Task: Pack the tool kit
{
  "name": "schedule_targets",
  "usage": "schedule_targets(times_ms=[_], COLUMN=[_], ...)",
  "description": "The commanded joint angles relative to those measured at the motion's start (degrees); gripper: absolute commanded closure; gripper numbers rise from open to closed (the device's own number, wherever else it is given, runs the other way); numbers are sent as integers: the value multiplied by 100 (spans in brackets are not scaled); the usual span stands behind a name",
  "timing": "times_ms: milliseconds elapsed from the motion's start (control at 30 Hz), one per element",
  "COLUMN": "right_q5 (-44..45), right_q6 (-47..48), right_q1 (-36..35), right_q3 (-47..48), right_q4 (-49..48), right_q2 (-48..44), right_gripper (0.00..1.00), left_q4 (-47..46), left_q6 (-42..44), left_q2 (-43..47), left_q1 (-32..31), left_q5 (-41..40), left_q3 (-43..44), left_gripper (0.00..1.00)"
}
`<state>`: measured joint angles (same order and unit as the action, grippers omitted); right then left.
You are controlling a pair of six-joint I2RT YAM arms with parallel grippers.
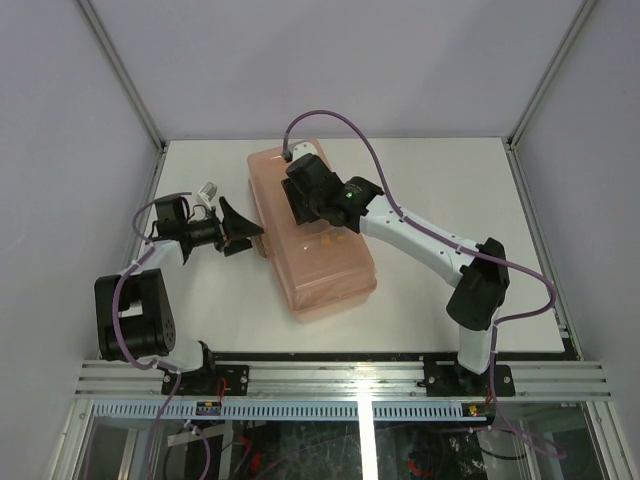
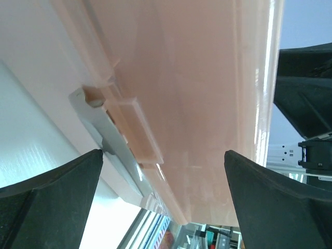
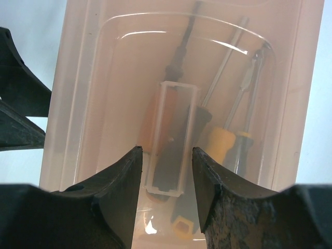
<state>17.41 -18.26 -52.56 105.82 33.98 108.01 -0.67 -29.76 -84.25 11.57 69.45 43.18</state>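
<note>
The salmon-pink translucent toolbox (image 1: 318,255) lies on the table with its lid down. My right gripper (image 1: 303,192) hangs over its middle, jaws open. In the right wrist view its fingertips (image 3: 167,171) straddle the lid's clear handle (image 3: 174,140) with small gaps on both sides. Through the lid I see a yellow-black screwdriver (image 3: 222,142), metal shafts and a dark tool handle (image 3: 179,57); hammer and pliers cannot be made out. My left gripper (image 1: 245,232) is wide open at the box's left side, facing the grey latch (image 2: 111,140) on the pink wall (image 2: 197,104), holding nothing (image 2: 163,207).
The white table (image 1: 440,180) is walled by grey panels with metal posts at the back corners. The right arm (image 1: 430,245) stretches across the table right of the box. A metal rail (image 1: 340,378) runs along the near edge.
</note>
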Motion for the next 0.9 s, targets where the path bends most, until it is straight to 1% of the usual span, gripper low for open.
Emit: schedule_targets(times_ms=[0, 67, 133, 233, 367, 567, 867], right_q5=[-47, -65, -71, -71, -69, -42, -5], right_q6=[-82, -84, -90, -81, -69, -63, -28], right_q1=[-23, -18, -18, -25, -20, -20, -25], right_q3=[13, 45, 83, 167, 296, 406, 398], right_q4=[-95, -57, -1, 90, 207, 276, 318], right_q2=[-149, -132, -120, -79, -22, 8, 36], right_gripper=[50, 50, 50, 51, 51, 51, 51], left_q4=[-736, -1141, -1865, -2941, -3613, -4126, -4176], left_q6=[-367, -563, -874, -1639, -2084, -2384, -2152], left_q2=[171, 176, 161, 95, -23, -255, -782], left_q1=[-31, -77, -115, -162, -335, -621, -674], left_q5=[156, 174, 174, 152, 96, -88, -234], left_q3=[-312, -456, -667, -939, -1026, -1065, -1013], left_gripper=[0, 0, 0, 0, 0, 0, 0])
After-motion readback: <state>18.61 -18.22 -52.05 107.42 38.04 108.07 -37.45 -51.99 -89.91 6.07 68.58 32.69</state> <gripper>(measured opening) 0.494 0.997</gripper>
